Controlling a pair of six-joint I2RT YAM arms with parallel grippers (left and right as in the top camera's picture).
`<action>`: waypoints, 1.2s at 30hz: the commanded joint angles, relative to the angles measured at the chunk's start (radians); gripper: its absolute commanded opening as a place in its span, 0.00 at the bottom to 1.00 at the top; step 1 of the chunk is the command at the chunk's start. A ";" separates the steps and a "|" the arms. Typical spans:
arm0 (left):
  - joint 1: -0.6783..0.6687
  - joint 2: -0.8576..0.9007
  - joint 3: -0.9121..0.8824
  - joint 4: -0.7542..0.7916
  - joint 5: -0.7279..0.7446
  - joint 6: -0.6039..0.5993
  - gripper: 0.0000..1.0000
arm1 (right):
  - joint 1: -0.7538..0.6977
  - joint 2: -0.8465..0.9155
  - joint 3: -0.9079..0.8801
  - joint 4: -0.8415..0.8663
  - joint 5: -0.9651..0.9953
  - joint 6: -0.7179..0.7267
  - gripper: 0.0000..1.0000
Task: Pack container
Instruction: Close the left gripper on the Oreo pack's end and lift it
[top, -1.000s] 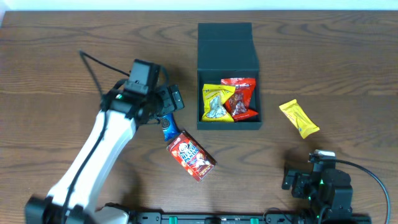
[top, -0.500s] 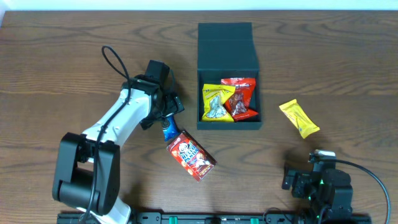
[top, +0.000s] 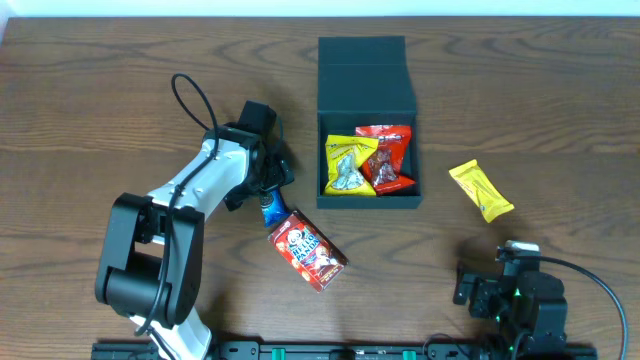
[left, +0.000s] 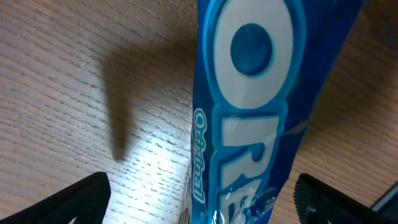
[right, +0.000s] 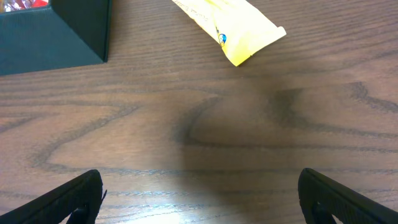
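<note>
Five snack packets and one container (top: 367, 75) show from overhead, with two arms at the table (top: 100, 80). The container, a dark box with its flap lid open at the far side, sits mid-table toward the back. Two packets lie side by side in it, a yellow packet (top: 348, 165) and a red packet (top: 390, 157). Three wait outside: a blue packet (top: 270, 209) just left of the container's near corner, a red-and-white packet (top: 308, 251) touching the blue one's near end, and a second yellow packet (top: 481, 190) well apart on the right. The left arm (top: 200, 190) reaches over the blue packet and hides most of it. In the left wrist view the left end effector (left: 202, 199) has its fingers spread wide, one at each lower corner, with the blue wrapper running between them and nothing clamped. I judge the risks to lie here. The glossy film may slip or crumple if the fingers close off-centre. The touching red-and-white packet could be dragged along on the lift. A long packet carried crosswise could also catch the container's wall. In the right wrist view the right end effector (right: 202, 199) is likewise spread apart and empty above bare wood, with the second yellow packet ahead and a corner of the container at upper left.
</note>
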 joint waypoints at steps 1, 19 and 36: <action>0.003 0.006 0.020 0.009 -0.034 -0.002 0.96 | -0.006 -0.004 -0.002 -0.003 -0.003 -0.015 0.99; 0.002 0.008 0.018 0.105 -0.048 0.116 0.95 | -0.006 -0.004 -0.002 -0.003 -0.003 -0.015 0.99; -0.006 0.047 0.018 0.113 -0.047 0.117 0.79 | -0.006 -0.004 -0.002 -0.003 -0.003 -0.015 0.99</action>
